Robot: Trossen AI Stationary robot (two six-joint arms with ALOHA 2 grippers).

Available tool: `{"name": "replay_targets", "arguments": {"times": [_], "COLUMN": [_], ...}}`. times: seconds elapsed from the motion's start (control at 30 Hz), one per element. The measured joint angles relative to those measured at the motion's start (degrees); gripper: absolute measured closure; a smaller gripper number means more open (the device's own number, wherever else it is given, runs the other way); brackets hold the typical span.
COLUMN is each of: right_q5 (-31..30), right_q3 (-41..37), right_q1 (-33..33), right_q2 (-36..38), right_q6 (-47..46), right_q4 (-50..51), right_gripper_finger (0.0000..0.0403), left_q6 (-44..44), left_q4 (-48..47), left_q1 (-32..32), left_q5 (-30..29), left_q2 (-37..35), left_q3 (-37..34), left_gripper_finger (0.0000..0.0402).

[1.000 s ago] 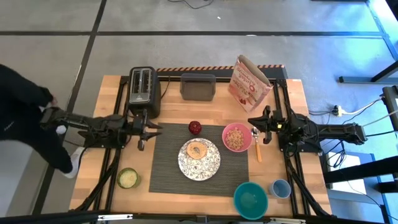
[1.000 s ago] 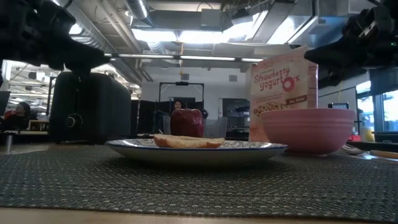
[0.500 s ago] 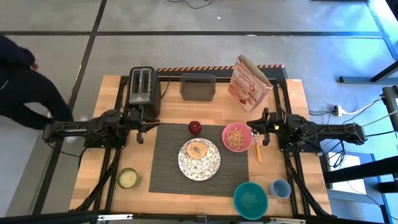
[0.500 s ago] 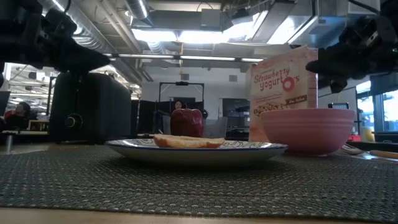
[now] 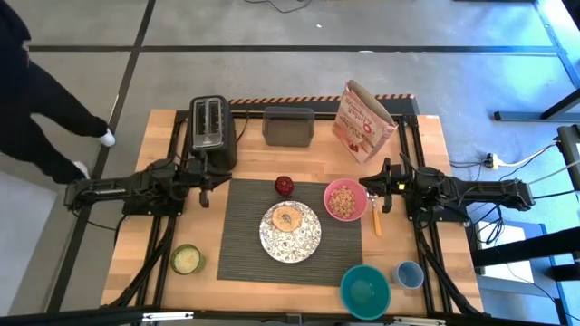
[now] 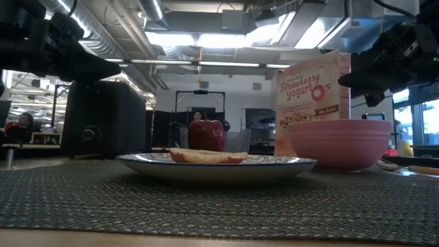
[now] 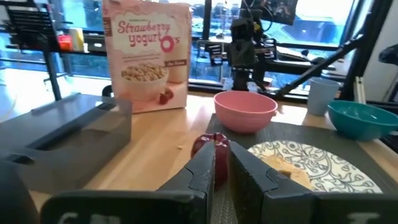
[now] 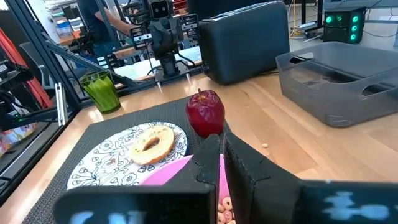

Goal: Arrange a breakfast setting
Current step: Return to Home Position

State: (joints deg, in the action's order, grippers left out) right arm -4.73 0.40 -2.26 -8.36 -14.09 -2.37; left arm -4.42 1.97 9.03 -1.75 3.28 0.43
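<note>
Setting: plate (image 5: 290,243) with bagel (image 5: 289,217) on mat (image 5: 245,244), apple (image 5: 285,186) behind, bowl (image 5: 345,199) right, spoon (image 5: 373,210) beside it | left gripper (image 5: 207,187) by toaster (image 5: 210,134), right gripper (image 5: 379,187) raised near spoon, both closed, empty | you hold both arms nearly still, by the toaster and near the spoon.

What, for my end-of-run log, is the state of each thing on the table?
Placemat: lying flat on the table.
Plate: on the placemat, holding the bagel.
Bagel: flat on the plate.
Apple: upright on the placemat.
Pink bowl: upright on the placemat, cereal inside.
Spoon: lying beside the pink bowl, off the placemat.
Teal bowl: upright, looks empty.
Cereal box: standing upright.
Left gripper: shut, empty.
Right gripper: shut, empty.
</note>
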Motion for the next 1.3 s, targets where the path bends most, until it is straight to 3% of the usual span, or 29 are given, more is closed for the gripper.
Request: {"name": "replay_targets", "arguments": {"times": [0.17, 1.3], "right_q5": [0.0, 0.0], "right_q3": [0.0, 0.0], "right_q1": [0.0, 0.0], "right_q2": [0.0, 0.0], "right_q6": [0.0, 0.0], "right_q4": [0.0, 0.0], "right_gripper_finger": [0.0386, 0.0386], "left_q6": [0.1, 0.1], "left_q4": [0.0, 0.2], "left_q1": [0.1, 0.1], "left_q5": [3.4, 3.9], "left_q2": [0.0, 0.0], "left_q3": [0.0, 0.0], "left_gripper_finger": [0.0362, 0.0362]}}
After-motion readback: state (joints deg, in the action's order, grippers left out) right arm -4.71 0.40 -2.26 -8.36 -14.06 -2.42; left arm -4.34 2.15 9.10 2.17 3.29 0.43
